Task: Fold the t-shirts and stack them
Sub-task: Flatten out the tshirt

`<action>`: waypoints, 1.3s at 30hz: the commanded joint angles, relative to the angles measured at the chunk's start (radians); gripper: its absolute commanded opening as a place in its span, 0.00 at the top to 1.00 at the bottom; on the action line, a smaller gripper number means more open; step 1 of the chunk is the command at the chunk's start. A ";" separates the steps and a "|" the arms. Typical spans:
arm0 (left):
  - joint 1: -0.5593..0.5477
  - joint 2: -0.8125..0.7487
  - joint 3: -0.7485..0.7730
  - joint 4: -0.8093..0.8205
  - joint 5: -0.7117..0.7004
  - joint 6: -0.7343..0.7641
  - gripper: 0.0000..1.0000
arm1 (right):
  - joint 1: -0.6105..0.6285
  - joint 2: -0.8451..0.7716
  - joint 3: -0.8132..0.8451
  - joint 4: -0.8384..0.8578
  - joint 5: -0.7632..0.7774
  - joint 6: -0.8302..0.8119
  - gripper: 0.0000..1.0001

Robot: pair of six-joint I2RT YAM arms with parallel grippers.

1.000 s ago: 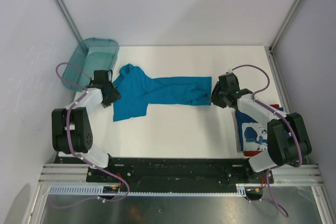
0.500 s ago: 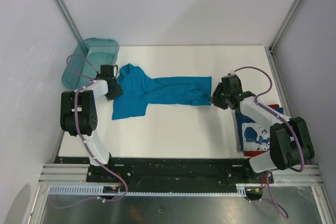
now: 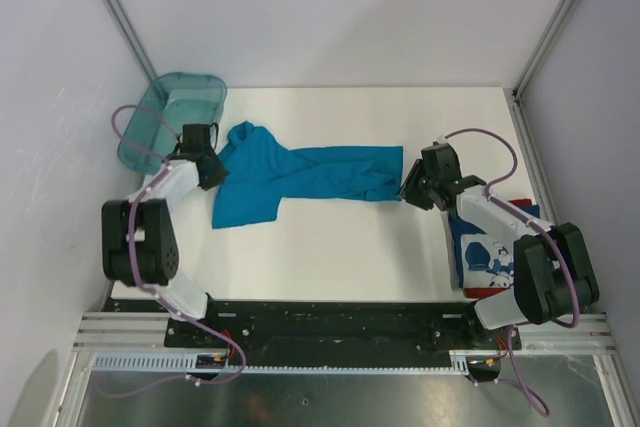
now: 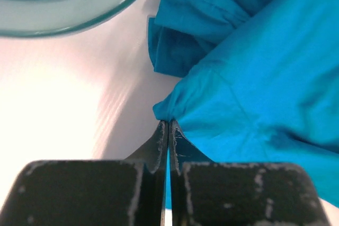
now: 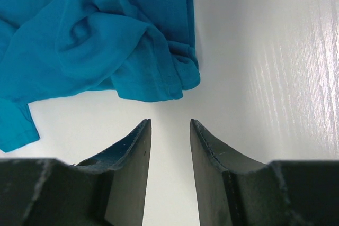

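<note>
Top external view, starting at my left: the translucent bin (image 3: 172, 117) sits at the far-left corner of the table (image 3: 340, 247), near my left gripper (image 4: 168, 125) but not in its way. That gripper's fingers are pressed together, with a puckered edge of the teal-blue t-shirt (image 3: 300, 175) pinched at their tips. The shirt lies stretched across mid-table, rumpled and unfolded, so its folding is all ahead. My right gripper (image 5: 169, 125) stands with jaws apart just short of the shirt's bunched right end, gripping nothing. At the far right the dark blue printed t-shirt (image 3: 485, 252) lies folded, partly under the right arm. I judge one shirt done, with the teal-blue one left to fold.
</note>
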 commanded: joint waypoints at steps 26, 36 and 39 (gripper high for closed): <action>-0.003 -0.323 -0.026 -0.077 -0.001 -0.003 1.00 | 0.049 0.162 0.016 0.177 -0.003 0.031 0.67; -0.003 -0.322 -0.020 -0.077 0.003 -0.001 1.00 | 0.054 0.197 0.042 0.177 0.013 0.027 0.68; -0.003 -0.320 -0.019 -0.077 0.005 -0.001 1.00 | 0.054 0.202 0.050 0.181 0.010 0.030 0.68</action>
